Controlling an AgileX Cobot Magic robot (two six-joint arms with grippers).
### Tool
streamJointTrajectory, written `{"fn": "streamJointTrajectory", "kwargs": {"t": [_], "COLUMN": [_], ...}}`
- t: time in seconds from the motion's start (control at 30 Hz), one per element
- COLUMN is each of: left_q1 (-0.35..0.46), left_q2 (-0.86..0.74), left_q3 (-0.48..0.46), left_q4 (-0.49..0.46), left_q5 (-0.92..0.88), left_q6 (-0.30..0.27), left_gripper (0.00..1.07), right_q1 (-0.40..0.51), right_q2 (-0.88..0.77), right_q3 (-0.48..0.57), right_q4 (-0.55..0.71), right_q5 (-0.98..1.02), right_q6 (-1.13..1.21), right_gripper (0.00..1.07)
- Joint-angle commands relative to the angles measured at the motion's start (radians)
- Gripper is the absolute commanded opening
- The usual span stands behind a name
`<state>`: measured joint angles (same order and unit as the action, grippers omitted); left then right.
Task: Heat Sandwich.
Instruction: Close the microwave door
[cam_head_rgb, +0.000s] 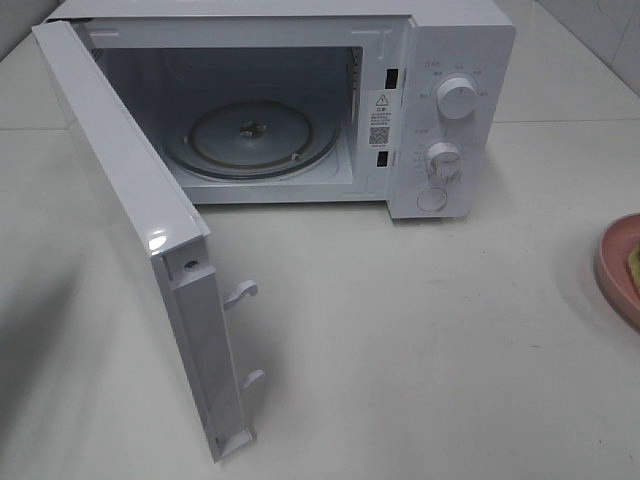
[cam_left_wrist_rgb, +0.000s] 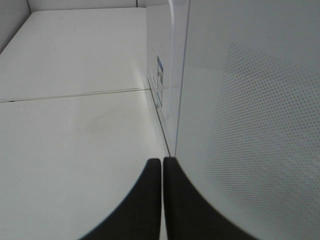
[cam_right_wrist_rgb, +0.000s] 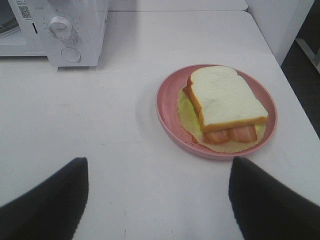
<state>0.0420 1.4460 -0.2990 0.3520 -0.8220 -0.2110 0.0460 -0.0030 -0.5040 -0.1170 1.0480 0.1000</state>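
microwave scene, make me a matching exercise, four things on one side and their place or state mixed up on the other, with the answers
Things
1. white microwave door
2. white-bread sandwich with orange filling
3. round glass turntable
4. left gripper

Places or states
A. lying on the round pink plate
B. shut, close beside the door's dotted panel
C. swung wide open
D. bare, inside the oven cavity

Pairs: 1-C, 2-A, 3-D, 4-B
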Motion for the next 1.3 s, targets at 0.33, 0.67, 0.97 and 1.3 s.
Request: {"fn": "streamJointTrajectory", "kwargs": {"t": [0.33, 0.67, 0.97, 1.3], "left_q1": [-0.207, -0.318, -0.421, -0.569], "left_q2": [0.147, 0.226, 0.293, 0.378], "left_q3": [-0.09, -0.161, -0.238, -0.385], "left_q4": [-0.025, -0.093, -0.113, -0.279], "left_q5": [-0.047, -0.047, -0.039, 0.016], "left_q6": [0.047, 0.047, 0.044, 0.066], "left_gripper": [0.0, 0.0, 0.0, 0.0], "right_q1": [0.004, 0.004, 0.004, 0.004], "right_q2": [-0.026, -0.026, -0.026, -0.026], "right_q3": [0.0, 0.0, 0.0, 0.0], "right_q4": [-0.001, -0.001, -0.001, -0.001], "right_q5": [-0.006, -0.006, -0.006, -0.006], "right_q6": [-0.01, -0.01, -0.01, -0.01], "right_gripper": [0.76, 0.76, 0.76, 0.76]}}
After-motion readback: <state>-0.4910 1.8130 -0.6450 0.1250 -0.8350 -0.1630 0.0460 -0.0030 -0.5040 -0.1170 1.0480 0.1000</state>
